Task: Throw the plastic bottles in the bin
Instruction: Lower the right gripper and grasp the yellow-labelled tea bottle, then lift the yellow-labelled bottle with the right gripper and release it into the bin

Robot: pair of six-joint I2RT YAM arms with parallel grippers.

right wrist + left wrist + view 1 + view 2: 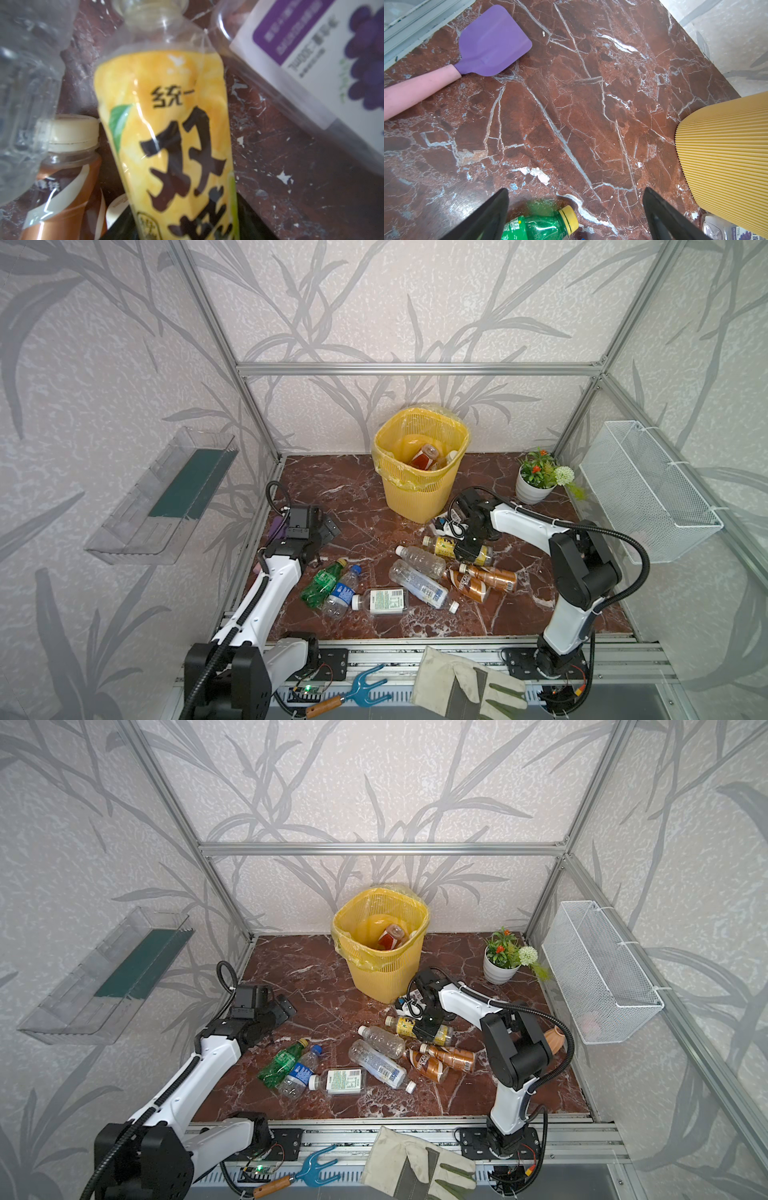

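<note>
The yellow bin [415,497] stands at the back with a red-labelled bottle [424,457] inside. Several plastic bottles lie on the marble floor. My right gripper [469,549] is down over the yellow-labelled bottle [440,545]. In the right wrist view its dark jaws press both sides of that bottle [166,116]. Brown bottles [492,577] and clear ones [422,560] lie right beside it. My left gripper [576,190] hangs open above the floor, left of the bin. The green bottle [542,226] lies below and between its fingers, untouched.
A purple and pink spatula [492,41] lies by the left wall. A flower pot [534,485] stands at the back right, beside a white wire basket [648,497]. A glove [465,684] and a blue hand rake [361,693] lie on the front rail.
</note>
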